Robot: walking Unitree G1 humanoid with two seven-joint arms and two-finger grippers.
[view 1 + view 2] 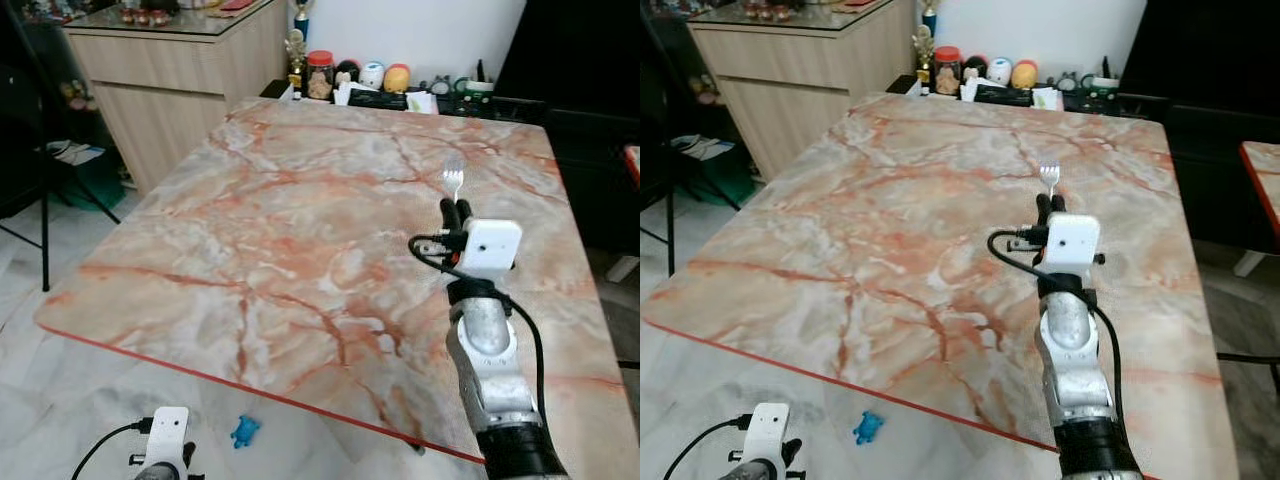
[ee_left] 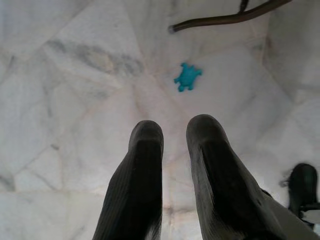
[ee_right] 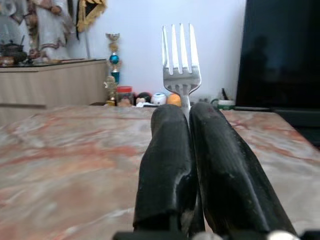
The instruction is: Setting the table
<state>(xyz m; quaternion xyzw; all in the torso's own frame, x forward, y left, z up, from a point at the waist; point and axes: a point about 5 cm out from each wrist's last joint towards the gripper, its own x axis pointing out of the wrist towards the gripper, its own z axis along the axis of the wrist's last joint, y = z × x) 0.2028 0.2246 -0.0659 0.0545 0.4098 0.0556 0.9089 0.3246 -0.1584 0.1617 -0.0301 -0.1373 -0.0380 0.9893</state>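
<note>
fork point(image 3: 180, 60) clamped in right claw point(image 3: 189, 112), tines poking out past the fingertips, held over the marble worktop point(image 1: 280, 230) toward its right side, not touching the surface. worktop bare around it. far edge against the wall: red-lidded jar point(image 1: 320, 75), round coloured figures point(image 1: 383, 75), papers point(image 1: 390, 98), small trophy point(image 1: 301, 18). wooden cabinet point(image 1: 170, 90) beyond the far-left corner. left claw point(image 2: 175, 145) hangs low over the tiled floor point(image 2: 75, 75) beside the near worktop edge, fingers slightly parted, holding nothing. small blue toy point(image 2: 187, 77) on the floor just ahead of it, dark metal furniture leg further on
</note>
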